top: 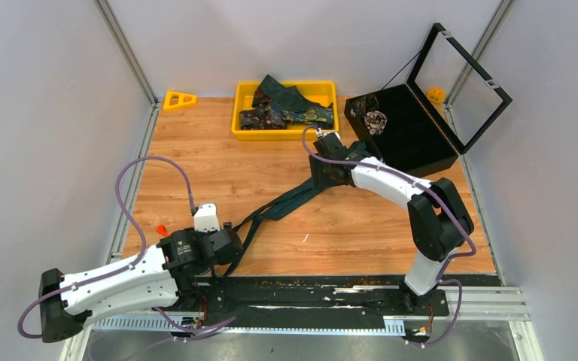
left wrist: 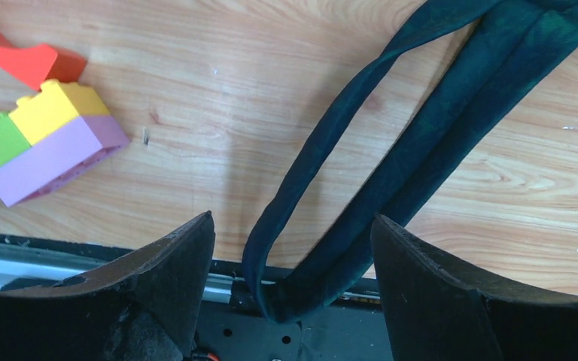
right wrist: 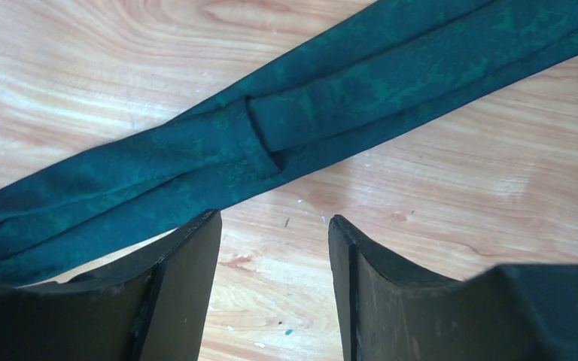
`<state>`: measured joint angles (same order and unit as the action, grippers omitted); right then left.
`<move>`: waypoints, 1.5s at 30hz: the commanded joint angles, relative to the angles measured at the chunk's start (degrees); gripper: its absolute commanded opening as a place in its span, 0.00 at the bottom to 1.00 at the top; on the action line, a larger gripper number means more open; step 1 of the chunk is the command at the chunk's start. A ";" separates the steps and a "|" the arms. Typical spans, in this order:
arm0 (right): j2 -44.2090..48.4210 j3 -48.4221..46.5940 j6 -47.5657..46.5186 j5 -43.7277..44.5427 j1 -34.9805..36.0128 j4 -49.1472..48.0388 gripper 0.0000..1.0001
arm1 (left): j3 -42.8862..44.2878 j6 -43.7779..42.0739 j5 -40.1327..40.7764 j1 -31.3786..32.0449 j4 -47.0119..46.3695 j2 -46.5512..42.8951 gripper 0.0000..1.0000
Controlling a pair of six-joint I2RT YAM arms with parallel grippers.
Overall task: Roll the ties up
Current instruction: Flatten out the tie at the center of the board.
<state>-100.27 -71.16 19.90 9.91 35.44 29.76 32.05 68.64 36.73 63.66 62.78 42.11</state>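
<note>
A dark teal-green tie [top: 286, 204] lies folded in a long diagonal on the wooden table between the two arms. My left gripper [top: 233, 242] is open at its near end. In the left wrist view the tie's folded bend [left wrist: 293, 289] sits between the open fingers [left wrist: 173, 263] over the black base plate, touching neither. My right gripper [top: 322, 180] is open and empty at the far end. In the right wrist view the tie [right wrist: 286, 128] and its keeper loop lie just beyond the gripper's open tips [right wrist: 271, 226]. More ties [top: 286, 111], teal and patterned, lie heaped in the yellow tray [top: 238, 113].
A black case [top: 414, 143] with its clear lid raised stands at the back right, with a rolled patterned tie [top: 375, 119] inside. A yellow triangle piece [top: 179, 99] lies at the back left. Coloured toy bricks [left wrist: 45, 143] and a red piece [left wrist: 15, 53] lie left of my left gripper.
</note>
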 commanded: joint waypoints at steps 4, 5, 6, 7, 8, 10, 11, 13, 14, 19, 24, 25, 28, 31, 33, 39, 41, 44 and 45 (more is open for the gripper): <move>1.22 1.76 0.38 -3.38 0.59 -5.22 0.55 | -1.63 9.96 -0.60 0.12 2.29 5.33 0.78; 0.55 1.87 0.38 -3.39 0.53 -5.95 0.55 | -1.97 9.89 -1.04 0.08 1.65 5.69 0.76; -0.30 1.62 0.31 -3.45 0.57 -6.69 0.55 | -2.45 9.77 -1.24 0.08 0.93 5.76 0.74; -1.44 0.90 0.19 -3.80 0.45 -6.95 0.55 | -2.96 9.69 -1.26 0.11 0.52 5.72 0.73; -2.75 -0.12 0.00 -3.84 0.43 -7.10 0.55 | -3.27 9.74 -1.10 0.07 0.30 5.40 0.73; -5.40 -2.30 -0.66 -3.86 0.43 -7.43 0.53 | -3.88 9.81 -0.68 0.13 -0.33 4.65 0.71; -6.61 -3.42 -1.07 -3.67 0.42 -7.36 0.52 | -4.19 9.61 -0.57 0.11 -0.87 4.28 0.70; -8.84 -5.35 -1.71 -2.71 0.35 -7.12 0.52 | -5.00 9.35 -0.65 0.06 -2.03 3.85 0.69; -9.82 -5.95 -1.99 -2.37 0.26 -7.08 0.51 | -5.35 9.29 -0.69 0.08 -2.31 3.78 0.69; -14.96 -7.55 -2.06 -1.71 -1.12 -7.37 0.49 | -6.38 8.38 -0.77 0.07 -3.53 3.81 0.66; -18.86 -9.24 -3.61 -2.15 -4.20 -7.75 0.47 | -6.93 7.18 -0.44 0.10 -4.51 2.61 0.62; -19.62 -10.01 -4.09 -2.55 -5.11 -7.97 0.47 | -7.04 6.93 -0.25 0.07 -4.96 2.28 0.62; -22.03 -13.26 -5.81 -4.84 -7.52 -8.30 0.47 | -6.86 5.60 0.37 0.06 -6.97 1.92 0.61; -24.83 -17.35 -7.71 -7.28 -9.75 -8.22 0.47 | -5.99 3.62 0.89 0.07 -9.61 2.52 0.61; -26.78 -20.61 -8.85 -8.26 -11.06 -7.34 0.47 | -5.42 2.43 1.38 0.06 -10.77 3.49 0.60; -29.33 -25.90 -11.04 -9.00 -13.46 -5.74 0.47 | -3.85 2.49 4.93 0.05 -11.05 6.89 0.60; -27.97 -24.94 -11.24 -9.03 -13.48 -5.89 0.47 | -3.72 3.60 6.31 0.10 -10.68 6.44 0.60; -23.75 -22.05 -10.77 -12.66 -13.18 -7.72 0.47 | -4.05 4.75 7.56 0.11 -11.25 4.43 0.59; -22.01 -21.48 -10.51 -12.79 -12.95 -7.93 0.47 | -4.10 4.90 7.71 0.02 -11.32 3.78 0.59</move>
<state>-127.00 -95.59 10.31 -0.27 22.31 21.17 26.09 71.53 39.70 63.66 52.42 48.23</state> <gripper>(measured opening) 0.468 0.596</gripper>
